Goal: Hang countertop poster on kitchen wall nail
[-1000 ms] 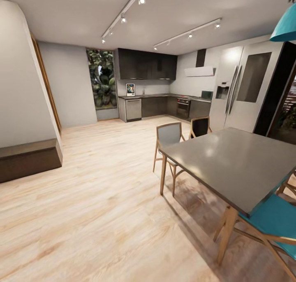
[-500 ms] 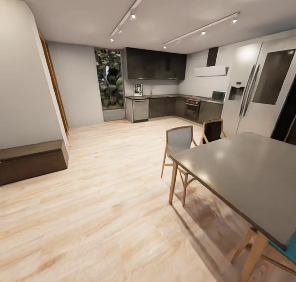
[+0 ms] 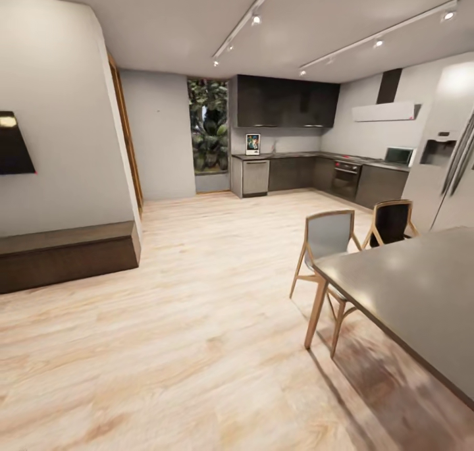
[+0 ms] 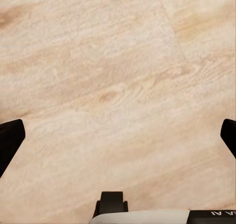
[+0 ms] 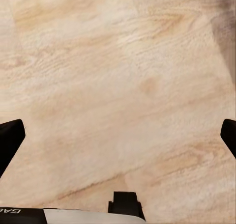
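The poster is far off across the room, a small bright rectangle standing upright on the left end of the kitchen countertop, leaning against the wall. A tiny dark dot marks the pale grey wall left of the window, too small to tell whether it is a wall nail. In the left wrist view my left gripper is open over bare wooden floor, black fingertips wide apart. My right gripper is likewise open above the floor, holding nothing.
A dark dining table fills the near right, with two wooden chairs on its far side. A fridge stands at the right edge. A low dark bench and a black screen are at the left. Wooden floor stretches toward the kitchen.
The whole head view has shifted rightward as the camera turned left; the black screen has come into sight and the teal chair and lamp have gone. Nothing in the room has moved.
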`<state>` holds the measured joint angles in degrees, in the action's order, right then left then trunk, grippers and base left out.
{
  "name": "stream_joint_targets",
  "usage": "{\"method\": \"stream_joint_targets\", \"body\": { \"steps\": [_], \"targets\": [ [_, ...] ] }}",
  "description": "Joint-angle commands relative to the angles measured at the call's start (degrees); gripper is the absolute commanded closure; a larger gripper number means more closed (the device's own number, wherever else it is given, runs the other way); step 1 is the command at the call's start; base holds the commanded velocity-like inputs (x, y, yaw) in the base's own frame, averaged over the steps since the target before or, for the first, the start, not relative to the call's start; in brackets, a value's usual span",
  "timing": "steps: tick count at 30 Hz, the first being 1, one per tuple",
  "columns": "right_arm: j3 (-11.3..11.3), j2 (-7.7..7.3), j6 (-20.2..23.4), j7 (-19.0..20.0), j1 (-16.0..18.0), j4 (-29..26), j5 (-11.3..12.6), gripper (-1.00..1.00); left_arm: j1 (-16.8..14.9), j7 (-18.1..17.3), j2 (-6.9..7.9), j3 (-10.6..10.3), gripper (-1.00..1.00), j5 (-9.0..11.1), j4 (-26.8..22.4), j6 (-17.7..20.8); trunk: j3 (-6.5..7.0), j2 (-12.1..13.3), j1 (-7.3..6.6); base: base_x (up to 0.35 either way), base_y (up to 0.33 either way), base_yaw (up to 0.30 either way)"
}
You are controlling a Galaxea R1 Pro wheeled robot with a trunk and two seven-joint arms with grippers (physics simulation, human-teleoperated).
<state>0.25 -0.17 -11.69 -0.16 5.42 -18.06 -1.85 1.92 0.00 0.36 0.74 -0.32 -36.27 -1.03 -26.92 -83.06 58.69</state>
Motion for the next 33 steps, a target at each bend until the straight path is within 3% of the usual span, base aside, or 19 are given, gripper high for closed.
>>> {"method": "stream_joint_targets", "body": {
  "steps": [1,9,33],
  "targets": [
    [0.0,-0.01,-0.1,0.0,0.0,0.0,-0.2,-1.0,0.0,0.0,-0.01,0.0,-1.0,0.0,0.0,-0.1,-0.06,0.0,0.04,0.339,0.125,0.282],
    [0.1,-0.09,-0.1,0.2,0.0,0.0,-0.5,-1.0,0.0,0.0,-0.01,0.0,-1.0,0.0,0.0,-0.1,-0.13,0.0,0.04,0.339,0.112,0.161],
    [0.1,-0.62,-0.3,0.1,0.0,0.0,-0.7,-1.0,0.0,0.0,0.2,0.0,-1.0,0.0,0.0,-0.1,-0.14,0.0,0.04,0.339,0.006,0.004]
  ]
}}
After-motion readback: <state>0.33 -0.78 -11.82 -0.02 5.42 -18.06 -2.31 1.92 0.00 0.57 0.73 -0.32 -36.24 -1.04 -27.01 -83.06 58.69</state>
